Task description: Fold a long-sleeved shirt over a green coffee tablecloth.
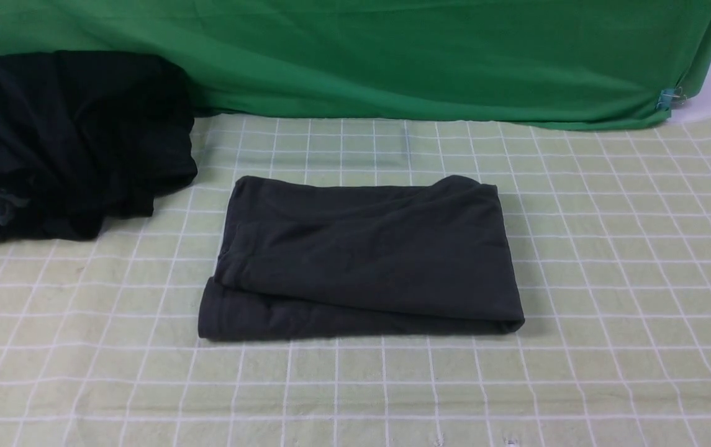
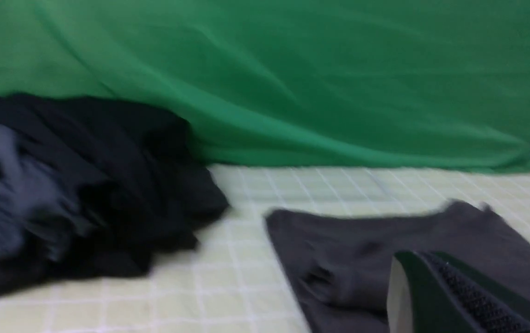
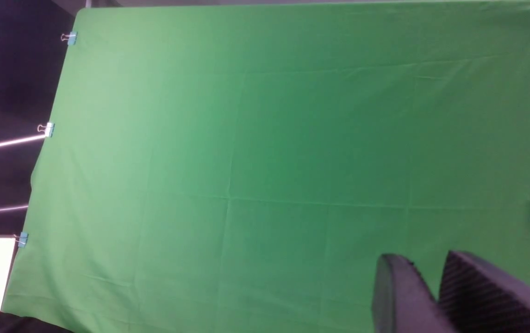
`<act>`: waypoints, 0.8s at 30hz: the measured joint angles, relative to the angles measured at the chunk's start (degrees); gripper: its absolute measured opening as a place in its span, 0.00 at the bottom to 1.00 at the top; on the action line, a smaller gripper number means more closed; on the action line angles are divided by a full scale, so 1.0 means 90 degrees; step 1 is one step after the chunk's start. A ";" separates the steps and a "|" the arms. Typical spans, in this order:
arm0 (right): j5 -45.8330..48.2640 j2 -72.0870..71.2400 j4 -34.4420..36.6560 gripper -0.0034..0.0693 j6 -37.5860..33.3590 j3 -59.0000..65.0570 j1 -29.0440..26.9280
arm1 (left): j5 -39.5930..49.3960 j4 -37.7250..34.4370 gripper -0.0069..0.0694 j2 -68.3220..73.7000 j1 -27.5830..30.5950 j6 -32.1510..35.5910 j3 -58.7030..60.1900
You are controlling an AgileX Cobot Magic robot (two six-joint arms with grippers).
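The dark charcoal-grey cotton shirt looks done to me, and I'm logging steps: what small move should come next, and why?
Probably just park both arms clear. The dark charcoal-grey cotton shirt lies as a compact folded rectangle on the pale yellow-green gridded tablecloth, and neither pincer holds it.

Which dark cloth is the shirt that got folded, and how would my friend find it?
Start at the pale yellow-green tablecloth with thin white squares, lying before the plain green backdrop. In its middle lies the long-sleeved shirt, a flat charcoal-grey rectangle. The pile of clothes at the left is blacker and crumpled, not neatly folded.
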 joint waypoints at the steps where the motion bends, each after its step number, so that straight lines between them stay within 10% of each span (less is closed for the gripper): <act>1: 0.0000 0.0000 0.0000 0.24 0.0000 0.0000 0.0000 | -0.0264 0.0025 0.09 -0.0012 0.0135 0.0000 0.0222; 24: 0.0005 0.0000 0.0000 0.32 0.0000 0.0000 0.0000 | -0.0699 0.0469 0.09 -0.0018 0.1198 0.0373 0.1765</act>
